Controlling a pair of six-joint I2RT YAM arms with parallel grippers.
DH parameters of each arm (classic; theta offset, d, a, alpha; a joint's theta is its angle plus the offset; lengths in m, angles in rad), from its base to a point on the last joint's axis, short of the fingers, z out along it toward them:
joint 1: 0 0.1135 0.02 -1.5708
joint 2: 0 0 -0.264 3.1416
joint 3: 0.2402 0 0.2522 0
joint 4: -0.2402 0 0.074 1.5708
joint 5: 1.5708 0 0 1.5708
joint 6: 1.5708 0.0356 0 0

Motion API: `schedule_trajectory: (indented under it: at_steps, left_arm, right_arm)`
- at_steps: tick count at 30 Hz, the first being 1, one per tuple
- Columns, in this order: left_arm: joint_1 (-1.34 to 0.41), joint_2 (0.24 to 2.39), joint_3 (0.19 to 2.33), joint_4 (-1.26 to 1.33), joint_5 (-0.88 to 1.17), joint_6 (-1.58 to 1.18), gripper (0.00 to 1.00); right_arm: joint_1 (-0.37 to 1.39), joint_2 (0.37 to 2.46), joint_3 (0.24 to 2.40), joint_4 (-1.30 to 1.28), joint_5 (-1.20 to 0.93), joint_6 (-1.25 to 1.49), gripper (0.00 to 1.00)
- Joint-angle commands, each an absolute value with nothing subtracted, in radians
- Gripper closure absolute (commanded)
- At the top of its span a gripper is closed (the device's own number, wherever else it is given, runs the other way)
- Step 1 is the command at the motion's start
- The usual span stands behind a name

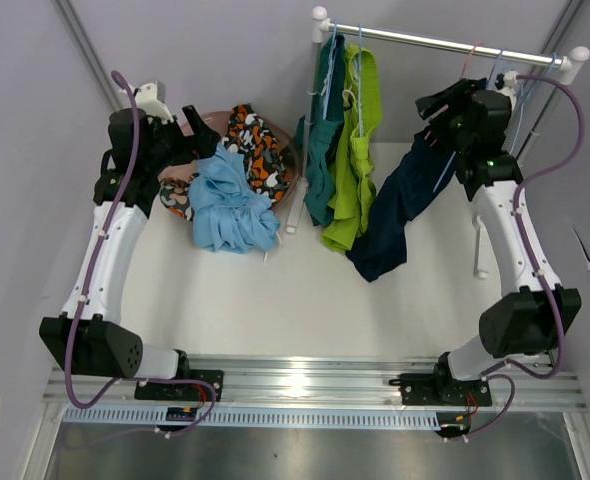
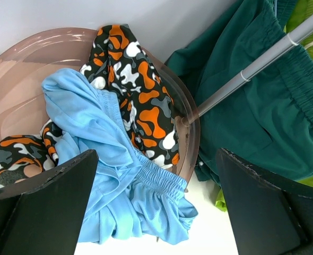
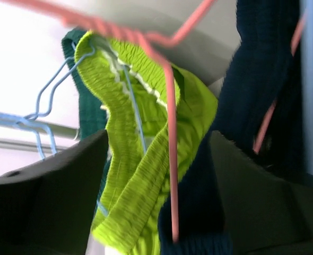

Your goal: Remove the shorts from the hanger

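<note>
Partly blurred, the right claw [image 3: 159, 135] stands open, a pink wire hanger [image 3: 170, 133] seen between its fingers; hanging navy fabric shorts [image 3: 252, 79] run out of view, and lime green fabric shorts [image 3: 140, 159] hide most of the teal fabric pair [image 3: 87, 106]. The left claw [image 2: 156, 154] hangs open above light blue fabric shorts [image 2: 103, 138], which half bury the orange, black and white blotch-patterned shorts [image 2: 140, 90] in a translucent brown bowl [image 2: 18, 69]

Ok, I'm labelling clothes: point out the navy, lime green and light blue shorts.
navy shorts [image 1: 390, 215], top view, middle of the hanging fabric
lime green shorts [image 1: 355, 170], top view, middle of the fabric
light blue shorts [image 2: 93, 122], left wrist view, crumpled middle
</note>
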State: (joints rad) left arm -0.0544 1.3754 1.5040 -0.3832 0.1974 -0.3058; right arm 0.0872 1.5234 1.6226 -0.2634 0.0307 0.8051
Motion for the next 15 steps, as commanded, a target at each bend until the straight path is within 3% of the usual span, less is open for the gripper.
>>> schedule_trajectory:
  at_steps: [1, 3, 4, 6, 9, 10, 13, 15]
  left_arm:
    - [-0.058, 1.341, 1.499, -0.359, 0.213, -0.299, 0.02]
    - [-0.058, 1.338, 1.494, -0.341, 0.228, -0.299, 0.05]
    - [-0.058, 1.335, 1.488, -0.331, 0.256, -0.299, 0.08]
    - [-0.058, 1.319, 1.473, -0.292, 0.293, -0.305, 0.18]
    - [-0.098, 1.295, 1.456, -0.249, 0.345, -0.287, 0.29]
    - [-0.118, 1.281, 1.457, -0.242, 0.345, -0.261, 0.39]
    - [-0.225, 1.259, 1.473, -0.226, 0.383, -0.198, 0.42]
    - [-0.320, 1.246, 1.480, -0.212, 0.423, -0.157, 0.39]
  right_arm:
    - [0.106, 1.594, 1.724, -0.187, 0.012, 0.810, 0.51]
    - [0.110, 1.630, 1.781, -0.187, 0.012, 0.811, 0.69]
    - [0.121, 1.635, 1.798, -0.187, 0.011, 0.810, 0.84]
    - [0.132, 1.635, 1.833, -0.198, 0.020, 0.801, 0.98]
    - [0.149, 1.617, 1.842, -0.209, 0.049, 0.792, 1.00]
    - [0.153, 1.593, 1.838, -0.206, 0.057, 0.793, 1.00]
    - [0.175, 1.548, 1.832, -0.209, 0.077, 0.785, 1.00]
    - [0.196, 1.526, 1.836, -0.218, 0.096, 0.778, 1.00]
